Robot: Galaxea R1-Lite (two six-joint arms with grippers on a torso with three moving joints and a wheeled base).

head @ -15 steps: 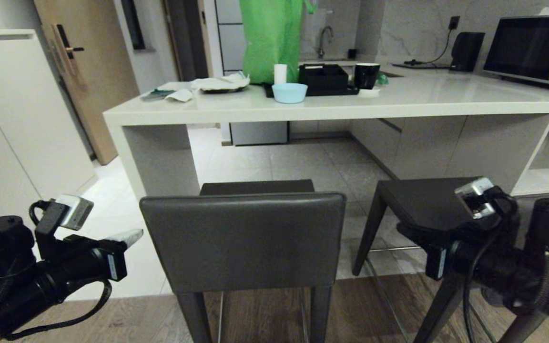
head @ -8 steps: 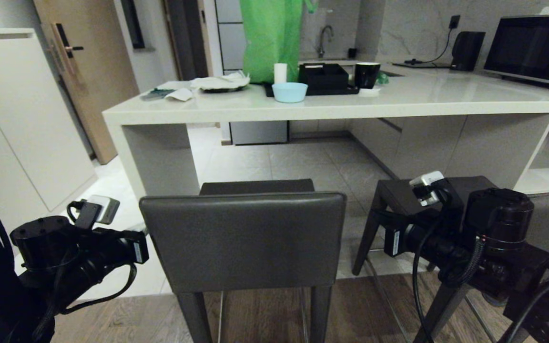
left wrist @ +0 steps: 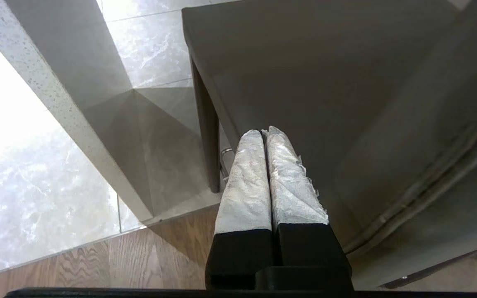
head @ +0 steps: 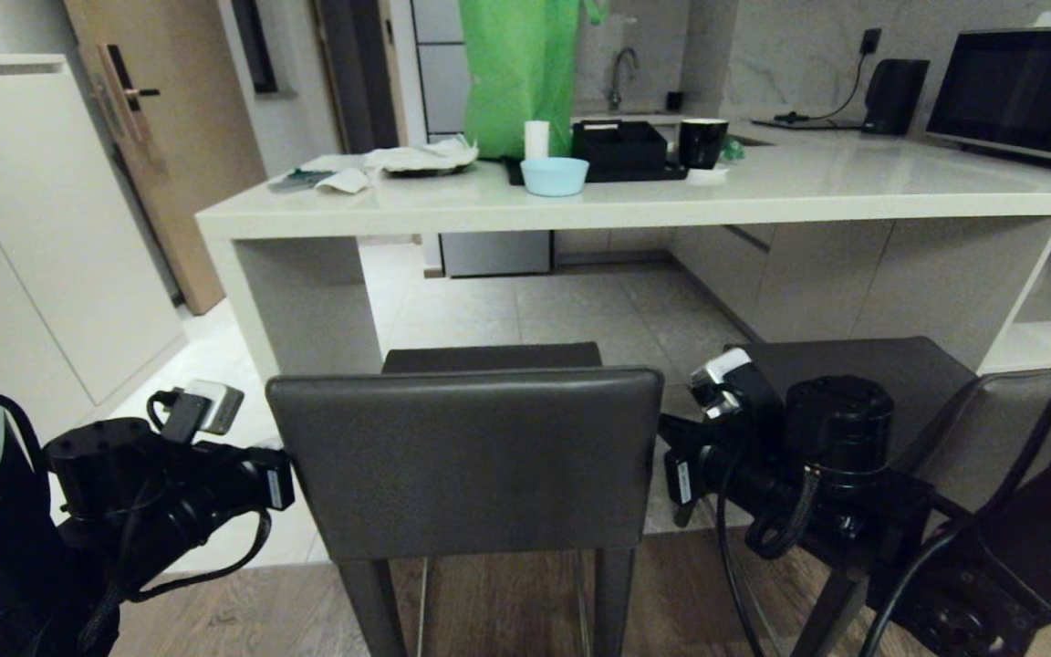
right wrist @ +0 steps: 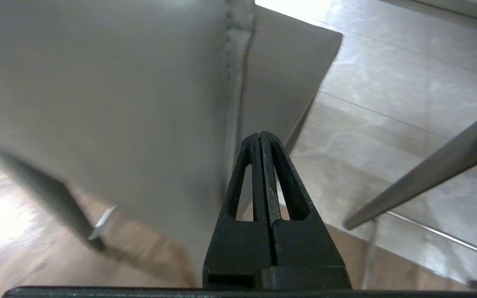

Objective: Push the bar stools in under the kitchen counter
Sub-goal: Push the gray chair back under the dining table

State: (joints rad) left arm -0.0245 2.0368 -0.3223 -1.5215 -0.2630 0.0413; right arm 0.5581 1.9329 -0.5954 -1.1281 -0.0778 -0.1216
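Observation:
One of the bar stools (head: 466,461) stands in front of me, its dark grey backrest toward me and its seat reaching toward the kitchen counter (head: 580,208). The other stool (head: 863,370) stands to its right, partly behind my right arm (head: 817,474). My left arm (head: 170,474) is at the near stool's left edge. In the left wrist view, my left gripper (left wrist: 262,133) is shut, its taped fingers lying along the side of the seat (left wrist: 325,82). My right gripper (right wrist: 260,134) is shut and empty, its tips beside the seam of the backrest (right wrist: 97,82).
The counter's white side panel (head: 306,306) stands left of the near stool. A blue bowl (head: 554,177), black tray (head: 621,151), mug (head: 701,143), green bag (head: 519,73) and microwave (head: 1018,91) are on the counter. A tall white cabinet (head: 24,237) is on the left.
Both arms have closed in on the near stool. The left moved right to its left edge; the right swung left from over the other stool to the backrest's right edge.

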